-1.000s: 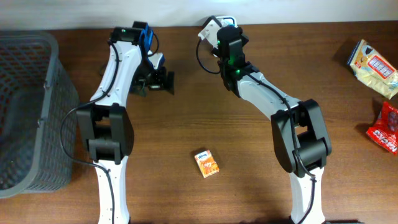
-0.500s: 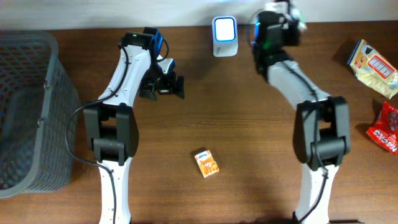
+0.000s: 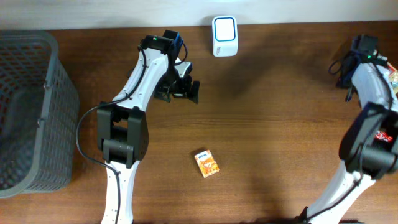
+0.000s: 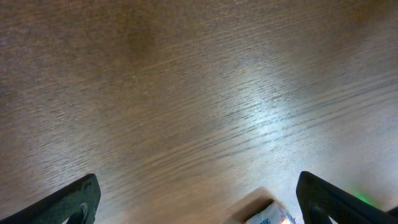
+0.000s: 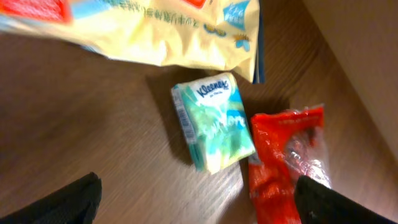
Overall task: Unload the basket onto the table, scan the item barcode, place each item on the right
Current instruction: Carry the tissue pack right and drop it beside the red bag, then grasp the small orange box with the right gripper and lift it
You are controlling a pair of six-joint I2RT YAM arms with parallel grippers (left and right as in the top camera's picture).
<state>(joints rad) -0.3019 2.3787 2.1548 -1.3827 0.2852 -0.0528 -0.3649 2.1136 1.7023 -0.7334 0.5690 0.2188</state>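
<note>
A small orange box (image 3: 207, 163) lies flat at the front middle of the table; its corner (image 4: 268, 215) shows low in the left wrist view. The white scanner (image 3: 224, 28) stands at the back edge. My left gripper (image 3: 186, 91) hovers between them, open and empty, with bare wood under its jaws (image 4: 199, 208). At the far right, my right gripper (image 5: 199, 205) stands open over the table. Just beyond it lie a green tissue pack (image 5: 214, 121), a red packet (image 5: 286, 158) and a yellow bag (image 5: 155, 31). Nothing is between its fingers.
A grey mesh basket (image 3: 25, 112) fills the left edge of the table. The red packet (image 3: 392, 134) shows at the right edge in the overhead view, behind the right arm. A blue edge (image 5: 258, 43) sticks out from under the yellow bag.
My right arm swung from the scanner at the back middle to the far right, and its jaws opened. The scanner now stands upright. My left arm shifted right, still open.
</note>
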